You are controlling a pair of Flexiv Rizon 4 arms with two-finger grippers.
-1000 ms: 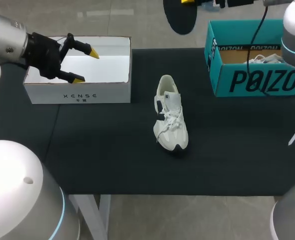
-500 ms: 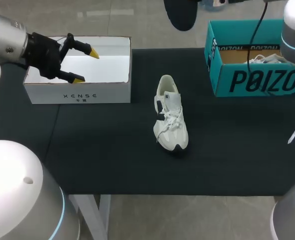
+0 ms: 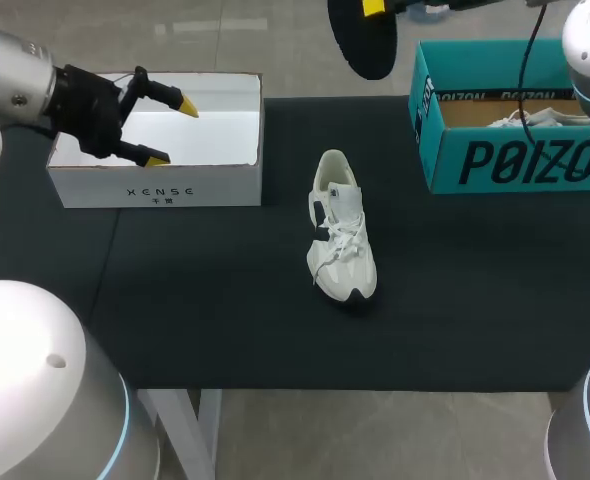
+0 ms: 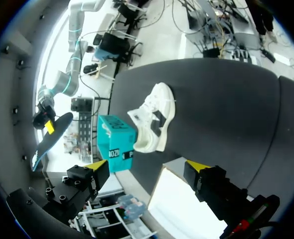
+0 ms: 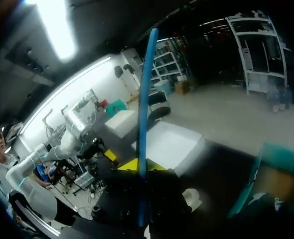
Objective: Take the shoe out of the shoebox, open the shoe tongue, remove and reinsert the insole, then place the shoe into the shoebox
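Observation:
A white shoe (image 3: 341,227) lies on the black table (image 3: 215,290) near the middle, toe toward the front edge. Above the table's far edge my right gripper (image 5: 138,165) is shut on a dark insole (image 3: 365,40), which hangs in the air; in the right wrist view the insole (image 5: 144,99) shows edge-on as a thin blue strip between the yellow tips. My left gripper (image 3: 171,131) stands open over the white box (image 3: 215,150) at the far left. In the left wrist view the shoe (image 4: 152,116) lies ahead of the open left gripper (image 4: 146,165), with the insole (image 4: 50,138) held up far beyond it.
A teal shoebox (image 3: 515,160) stands at the far right with a second white shoe (image 3: 531,117) inside. The white box is open-topped and looks empty. Bare black table lies around the shoe and toward the front edge.
The insole in my right gripper has shifted slightly down and to the right, and a yellow fingertip now shows on it. The left arm and the shoe have not moved.

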